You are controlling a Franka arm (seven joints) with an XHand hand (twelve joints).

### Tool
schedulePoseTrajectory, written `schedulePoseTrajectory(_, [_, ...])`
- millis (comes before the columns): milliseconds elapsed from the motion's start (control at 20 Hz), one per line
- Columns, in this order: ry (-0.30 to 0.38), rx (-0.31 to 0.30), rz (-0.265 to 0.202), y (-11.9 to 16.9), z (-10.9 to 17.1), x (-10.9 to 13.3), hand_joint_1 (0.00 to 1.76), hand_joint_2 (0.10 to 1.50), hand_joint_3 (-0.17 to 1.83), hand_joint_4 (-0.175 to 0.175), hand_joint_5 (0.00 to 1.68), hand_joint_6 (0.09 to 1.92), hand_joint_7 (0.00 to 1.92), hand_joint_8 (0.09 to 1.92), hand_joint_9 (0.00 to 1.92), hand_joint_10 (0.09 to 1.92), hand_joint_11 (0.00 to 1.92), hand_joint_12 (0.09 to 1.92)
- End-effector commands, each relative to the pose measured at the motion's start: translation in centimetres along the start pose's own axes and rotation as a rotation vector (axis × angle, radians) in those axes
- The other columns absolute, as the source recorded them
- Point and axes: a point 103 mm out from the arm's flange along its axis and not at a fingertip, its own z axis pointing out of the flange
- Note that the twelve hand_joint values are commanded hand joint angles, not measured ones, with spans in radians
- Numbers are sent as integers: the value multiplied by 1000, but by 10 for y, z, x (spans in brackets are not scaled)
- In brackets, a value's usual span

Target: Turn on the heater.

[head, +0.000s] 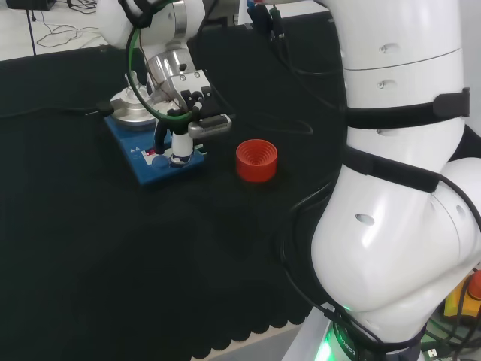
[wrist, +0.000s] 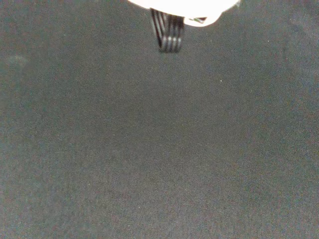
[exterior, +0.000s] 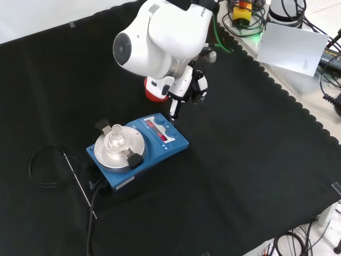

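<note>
Now the hand (exterior: 184, 93) hangs above the heater's (exterior: 137, 151) control panel (exterior: 164, 131), one straight finger (exterior: 174, 109) pointing down at it.

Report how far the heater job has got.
Done: the hand has reached the blue heater, a finger pointing down at its control panel. In hand: the press itself; the fingertip looks at or just above the panel, and contact can't be confirmed. Left: confirming the heater is on, then withdrawing. The red ribbed stand sits aside, untouched.
</note>
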Motion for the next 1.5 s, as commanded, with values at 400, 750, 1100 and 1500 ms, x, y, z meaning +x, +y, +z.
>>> schedulePoseTrajectory(400, [-11,8,3,12,1,-3,1400,693,1004,-62,239,331,1560,1432,1624,1342,1203,1213])
schedulePoseTrajectory(750, [-11,16,0,20,2,-5,1400,690,1009,-61,241,314,1560,1432,1624,1342,1205,1213])
schedulePoseTrajectory(1100, [-11,18,1,21,2,-7,1400,688,1014,-61,248,301,1561,1432,1624,1342,1205,1214])
schedulePoseTrajectory(1500, [-8,25,-1,23,3,-8,1400,687,1018,-61,257,288,1561,1431,1624,1342,1206,1215])
